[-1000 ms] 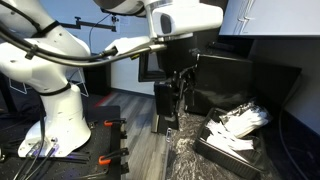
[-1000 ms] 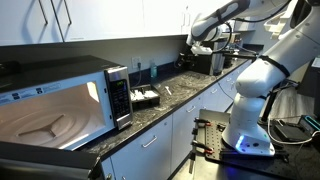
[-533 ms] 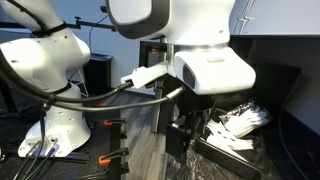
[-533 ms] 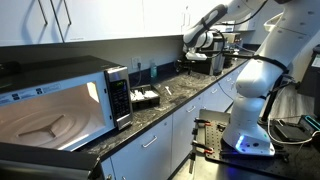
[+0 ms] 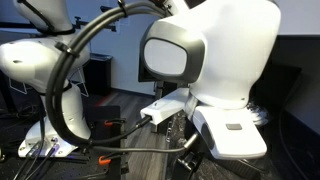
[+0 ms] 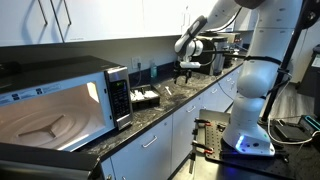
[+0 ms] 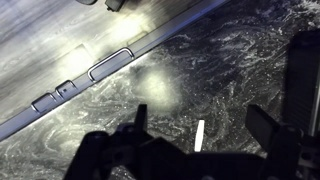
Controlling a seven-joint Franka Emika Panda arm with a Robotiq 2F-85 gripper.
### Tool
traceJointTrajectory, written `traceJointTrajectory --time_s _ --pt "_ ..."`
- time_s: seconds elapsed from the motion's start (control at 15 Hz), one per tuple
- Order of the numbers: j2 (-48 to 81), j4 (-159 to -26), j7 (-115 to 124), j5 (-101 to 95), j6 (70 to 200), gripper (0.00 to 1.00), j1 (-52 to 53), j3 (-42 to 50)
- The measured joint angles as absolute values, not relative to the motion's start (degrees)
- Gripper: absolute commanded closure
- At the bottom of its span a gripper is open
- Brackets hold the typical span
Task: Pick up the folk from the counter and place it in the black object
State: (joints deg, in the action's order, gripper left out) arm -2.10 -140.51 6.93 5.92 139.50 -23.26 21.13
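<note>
A: Nothing is done yet?
B: Right. The fork lies on the table below the tool, jaws apart and empty. Grasping it and carrying it to the tray remain.

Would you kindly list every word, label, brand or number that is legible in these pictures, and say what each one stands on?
No text can be read in any view.
Microwave control panel: markings too small and blurred to read.
Grey patch on the robot arm: too blurred to tell whether it bears text.
Counter in the wrist view: no writing.
</note>
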Motion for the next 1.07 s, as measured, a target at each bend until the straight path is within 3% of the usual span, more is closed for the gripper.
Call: traceJointTrajectory --time_s 1.07 --pt "14.5 -128.9 7.1 7.1 142.2 0.00 -23.4 21.3"
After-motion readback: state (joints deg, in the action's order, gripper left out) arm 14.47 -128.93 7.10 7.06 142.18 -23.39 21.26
